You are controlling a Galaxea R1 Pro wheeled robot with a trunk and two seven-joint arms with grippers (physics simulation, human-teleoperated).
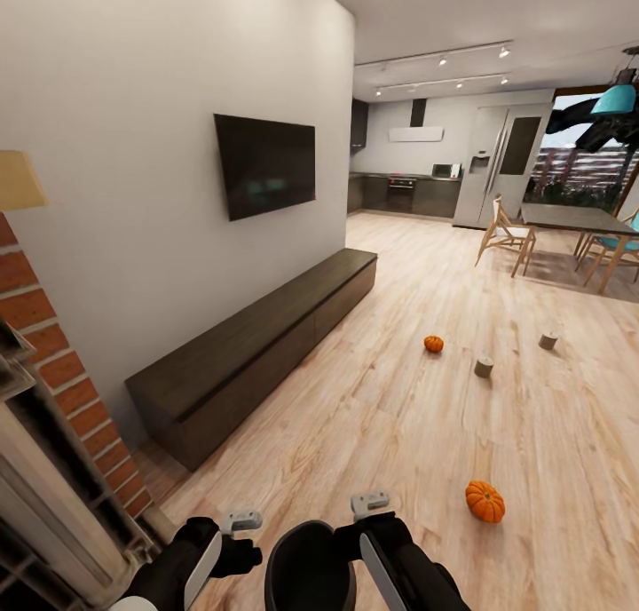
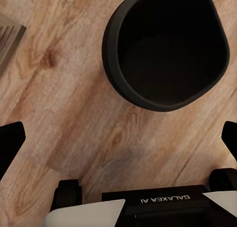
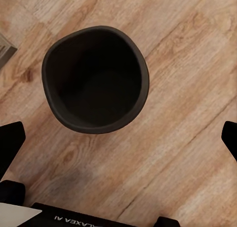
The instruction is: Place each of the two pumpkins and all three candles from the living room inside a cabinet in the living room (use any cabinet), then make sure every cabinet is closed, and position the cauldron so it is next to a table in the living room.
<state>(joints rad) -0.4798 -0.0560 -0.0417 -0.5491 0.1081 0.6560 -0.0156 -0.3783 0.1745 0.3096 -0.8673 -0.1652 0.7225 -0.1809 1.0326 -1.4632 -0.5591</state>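
Your left hand [image 2: 118,143] and right hand [image 3: 118,140] both hang spread wide and empty above the light wood floor [image 1: 426,416], with the round black cauldron [image 1: 311,565] standing on the floor between your arms. From each wrist you look straight into its dark hollow [image 2: 167,46] [image 3: 95,78]. One small ribbed orange pumpkin [image 1: 485,501] lies near you to the right; the other pumpkin [image 1: 433,344] sits farther off, near two stubby pale candles [image 1: 484,367] [image 1: 548,340]. The long low dark-brown cabinet [image 1: 257,353] runs along the white wall under the black TV [image 1: 264,164], its fronts shut.
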